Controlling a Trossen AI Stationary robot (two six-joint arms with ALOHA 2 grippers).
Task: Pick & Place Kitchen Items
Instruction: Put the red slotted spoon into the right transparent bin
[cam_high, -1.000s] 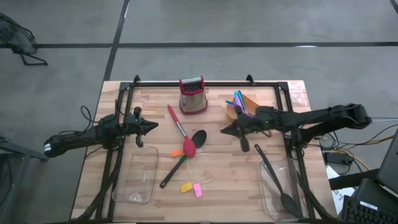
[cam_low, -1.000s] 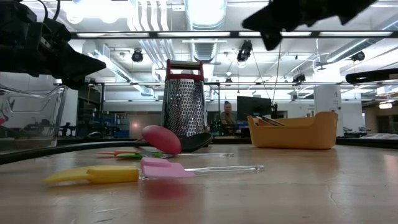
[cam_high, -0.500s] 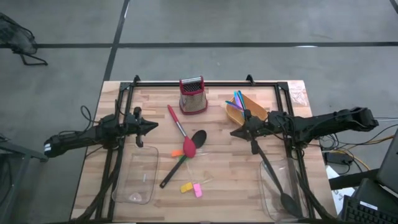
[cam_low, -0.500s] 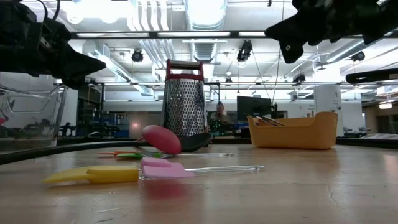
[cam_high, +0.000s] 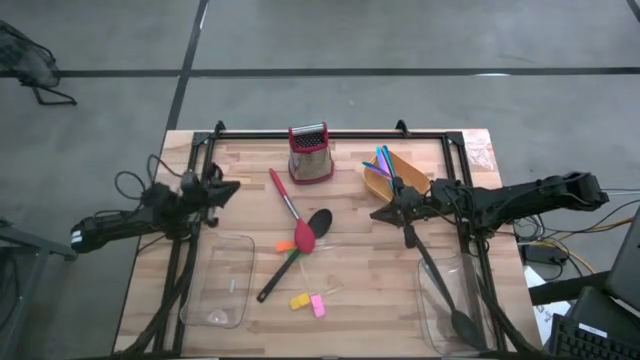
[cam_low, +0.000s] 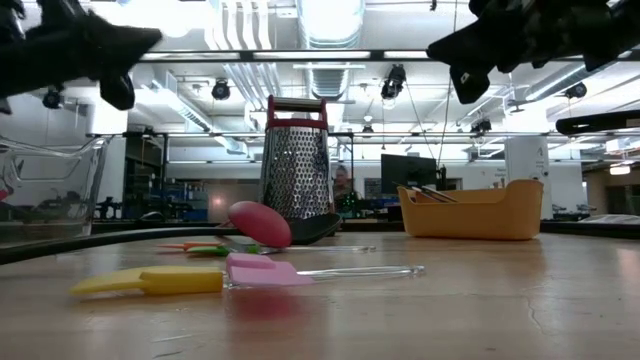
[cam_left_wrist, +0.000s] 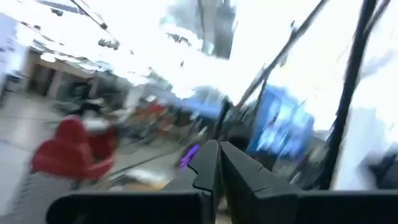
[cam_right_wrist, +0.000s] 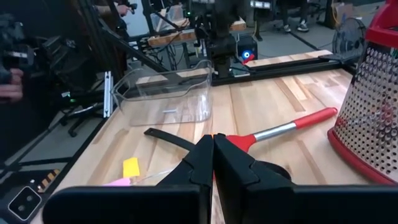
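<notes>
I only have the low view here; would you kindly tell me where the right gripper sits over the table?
Observer: The right gripper is shut and empty, above bare wood between the orange bowl and the red-headed spoon.
Operator: Thank you. Is anything in a container yet?
Observer: Yes, a long black spoon lies in the clear container on the right arm's side.
Operator: And the left gripper?
Observer: The left gripper is shut, above the table's left part.

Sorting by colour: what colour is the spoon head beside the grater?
Red, on the spoon head; the high view shows it best.
</notes>
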